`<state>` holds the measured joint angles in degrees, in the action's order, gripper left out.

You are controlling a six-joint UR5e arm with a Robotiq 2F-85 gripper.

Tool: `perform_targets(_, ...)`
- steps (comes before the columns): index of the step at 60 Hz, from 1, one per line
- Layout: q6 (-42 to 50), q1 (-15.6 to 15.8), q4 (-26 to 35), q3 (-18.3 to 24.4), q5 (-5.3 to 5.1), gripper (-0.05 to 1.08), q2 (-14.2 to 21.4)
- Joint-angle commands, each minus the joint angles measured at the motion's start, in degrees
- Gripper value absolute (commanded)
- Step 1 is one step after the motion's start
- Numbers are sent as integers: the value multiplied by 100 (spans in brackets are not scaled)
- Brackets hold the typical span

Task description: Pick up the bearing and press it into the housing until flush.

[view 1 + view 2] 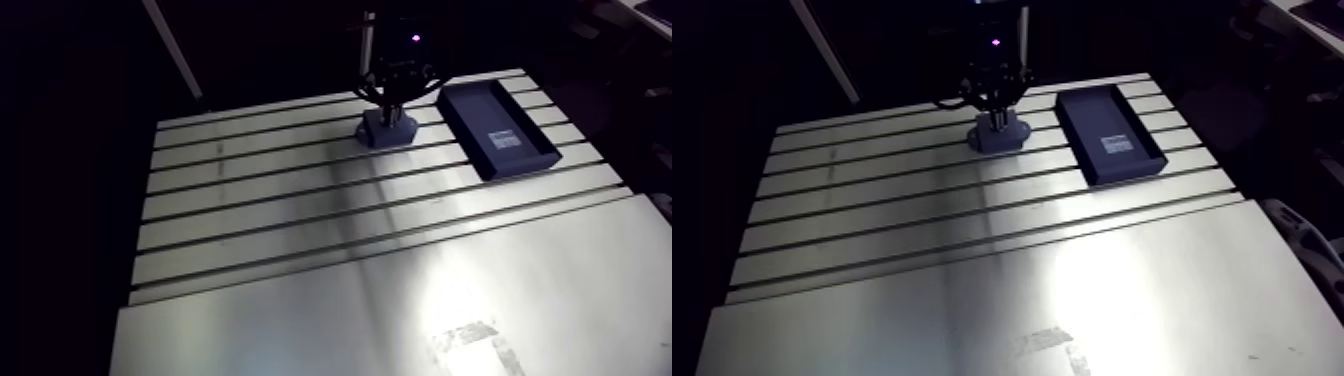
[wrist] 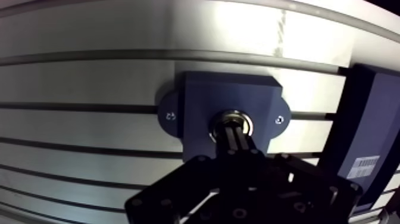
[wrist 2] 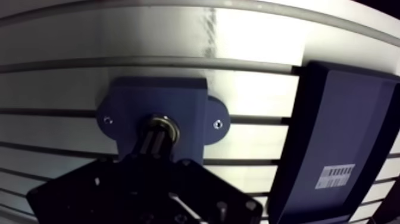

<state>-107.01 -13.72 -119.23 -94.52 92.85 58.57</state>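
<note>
From the arm view I count one claw (image 1: 392,108), one housing (image 1: 388,130) and one dark tray (image 1: 497,128) on the slotted table (image 1: 300,230). The claw comes straight down onto the housing, which sits directly under it. The tray lies just beside the claw, apart from the housing, and carries one pale label (image 1: 506,140). The upper part of the claw is lost against the dark. Its fingers are too small and dim here for me to read, and I see no bearing from this angle.

The wrist view tells me more. I count one housing (image 2: 202,101), a blue-grey block with two rounded ears, one on either side of the claw. Each ear has one small screw hole, two in all, though from one eye a mark sits on one ear and I cannot read it. One bearing (image 2: 238,114) shows as a metallic ring in the bore at the block's centre, right at the tips of the claw (image 2: 234,130). The two fingers stand drawn together with no gap I can see, narrower than the ring, their ends on or in its middle. They cover that part of the bearing, so I cannot tell how deep it sits or whether it lies flush. The tray (image 2: 369,119) is beside the claw, cut off at the view's edge, and its label (image 2: 363,167) is too small to read.
</note>
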Motion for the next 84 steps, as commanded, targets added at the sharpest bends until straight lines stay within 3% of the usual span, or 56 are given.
perform_targets(1, 0, 0, 0, 0, -1, 108, -1)
perform_targets(56, 0, 0, 0, 8, -7, 108, -44)
perform_targets(84, -9, 26, 35, 88, -17, 108, 102)
